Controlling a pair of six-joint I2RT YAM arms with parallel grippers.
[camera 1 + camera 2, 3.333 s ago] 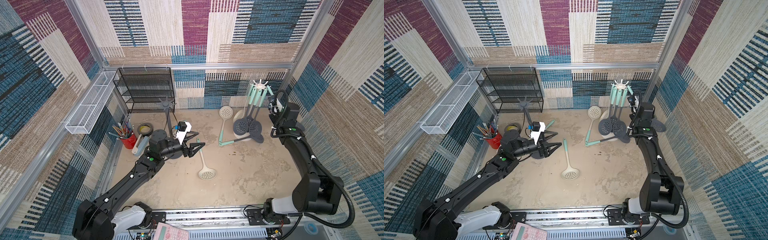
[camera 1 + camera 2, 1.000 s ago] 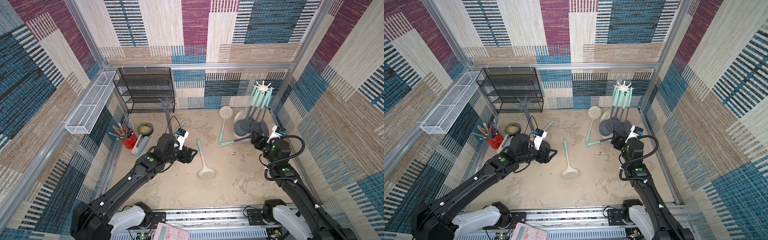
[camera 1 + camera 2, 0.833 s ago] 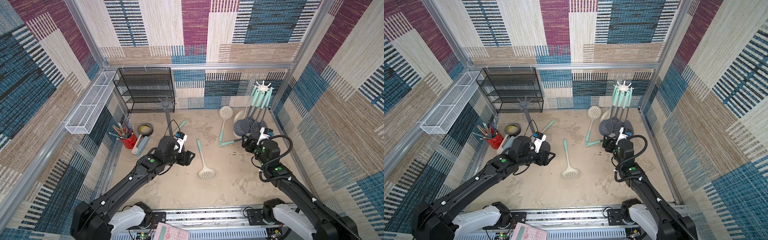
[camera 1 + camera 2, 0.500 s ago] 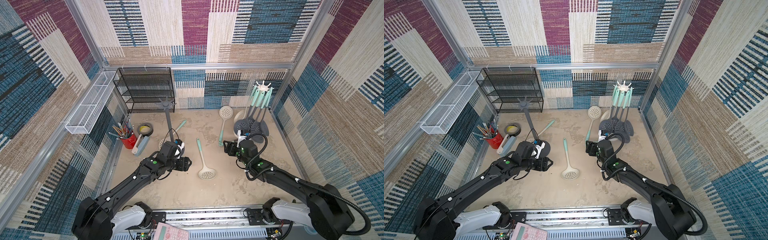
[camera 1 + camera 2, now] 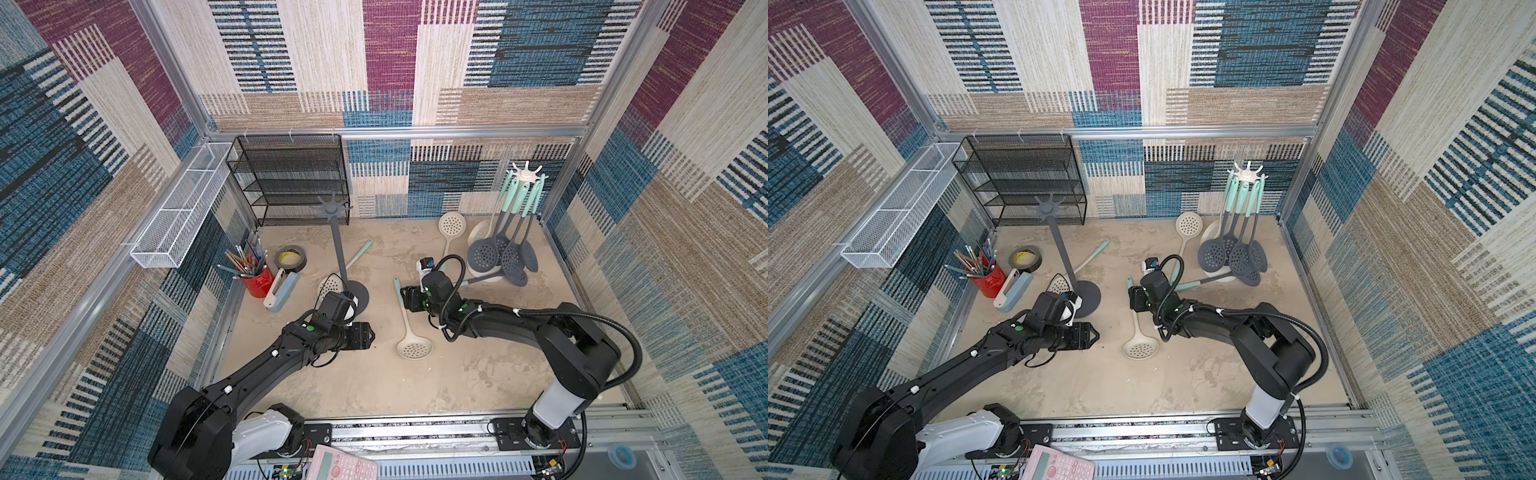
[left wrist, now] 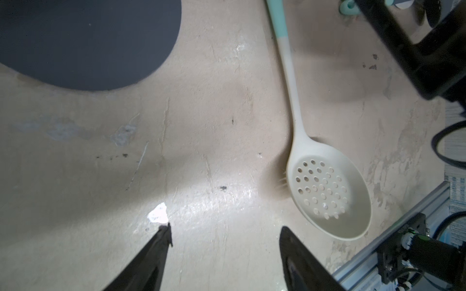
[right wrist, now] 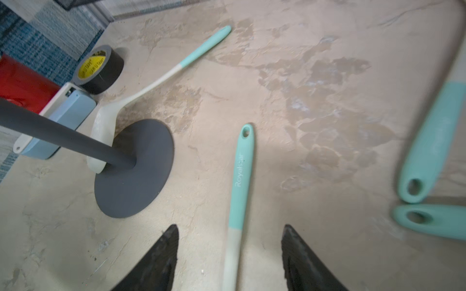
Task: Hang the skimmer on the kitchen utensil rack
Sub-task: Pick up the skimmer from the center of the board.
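Skimmer (image 7: 241, 176) handle lies straight down the gap of right gripper (image 7: 229, 226), jaws apart, neither touching; hole end points away from wrist.

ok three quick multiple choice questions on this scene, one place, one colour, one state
1. The tape roll sits: A on the mesh shelf; B beside the pencil cup; C in the wire basket.
2. The pencil cup is: A green; B yellow; C red.
3. The right gripper is: A open astride the skimmer handle; B shut on the handle; C holding the tape.
Key: B, a top view shows it next to the cup; C, its wall is red; A, the fingers stand apart either side of the handle.
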